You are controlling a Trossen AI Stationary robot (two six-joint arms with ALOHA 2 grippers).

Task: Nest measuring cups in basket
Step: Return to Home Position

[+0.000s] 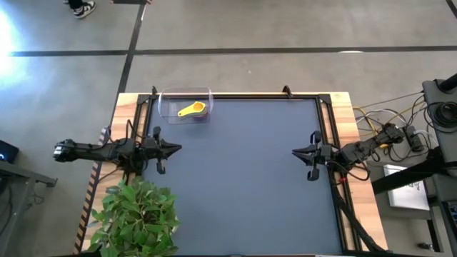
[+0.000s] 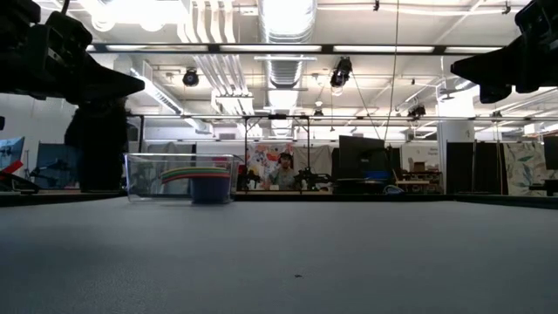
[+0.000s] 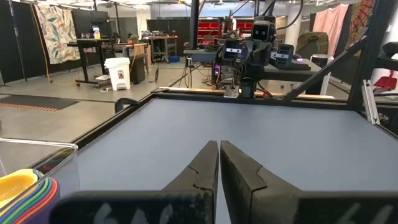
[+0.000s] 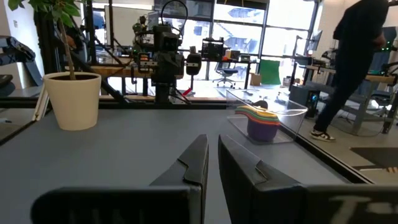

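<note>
The clear basket (image 1: 185, 104) stands at the table's far left corner. Inside it the measuring cups (image 1: 191, 109) sit nested in one stack, the yellow one on top; the stack's coloured rims also show in the low view (image 2: 199, 179), the right wrist view (image 4: 261, 121) and the left wrist view (image 3: 25, 194). My left gripper (image 1: 178, 149) hangs shut over the table's left edge, pointing level toward the middle. My right gripper (image 1: 295, 151) hangs shut over the right edge, facing it. Both hold nothing.
A potted plant (image 1: 133, 218) in a cream pot (image 4: 73, 99) stands at the table's near left corner. The dark mat (image 1: 243, 178) lies between the two grippers. A person (image 4: 357, 62) walks beyond the table's far edge.
</note>
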